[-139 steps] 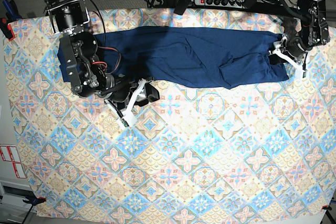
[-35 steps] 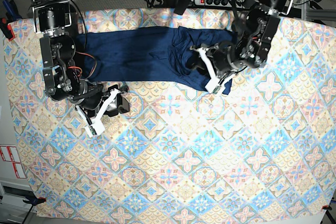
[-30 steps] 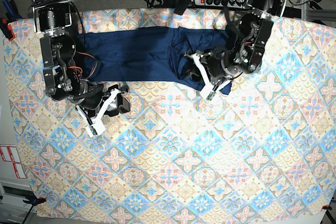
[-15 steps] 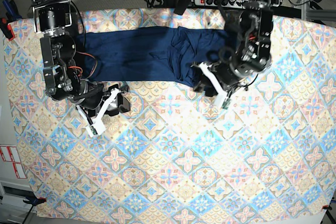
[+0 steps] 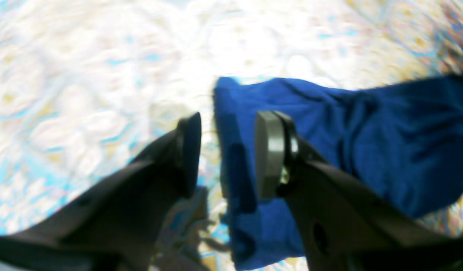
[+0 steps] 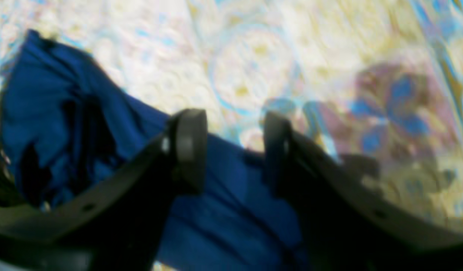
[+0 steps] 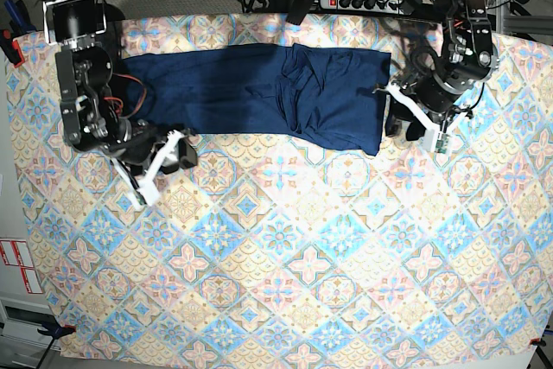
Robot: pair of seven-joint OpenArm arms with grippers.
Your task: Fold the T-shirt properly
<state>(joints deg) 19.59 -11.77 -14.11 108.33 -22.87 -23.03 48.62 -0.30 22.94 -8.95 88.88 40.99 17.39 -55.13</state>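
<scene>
Across the far half of the tabletop (image 7: 285,300), on its pastel tile-patterned cloth, the T-shirt (image 7: 251,92) lies as a long navy band running side to side. Its half toward the base view's left is flat and single-looking; toward the right, cloth is doubled over, with a ridge of wrinkles near the middle and a fairly straight folded edge at the end. That doubling reads as a sideways fold laid in from that end, which would explain why the band stops short of the tabletop's right edge. The fold looks loose rather than pressed, so I judge the task partly done, with the other end yet to be brought in.

Just off the folded end hangs the left gripper (image 7: 418,128), jaws spread and empty. Its wrist view shows the shirt's edge (image 5: 231,150) lying on the cloth below the gap between the black fingers (image 5: 267,150), apparently not pinched. Standing apart like this suits an arm with nothing in hand, clear of the fabric so the fold is not dragged open.

Near the opposite end, the right gripper (image 7: 160,166) sits low over the patterned cloth just in front of the shirt's near edge, jaws likewise apart and holding nothing. Its wrist view has navy fabric (image 6: 66,124) beneath and beside the fingers (image 6: 190,146), untouched as far as the blur allows. Placed there, it seems ready to take that end.
</scene>
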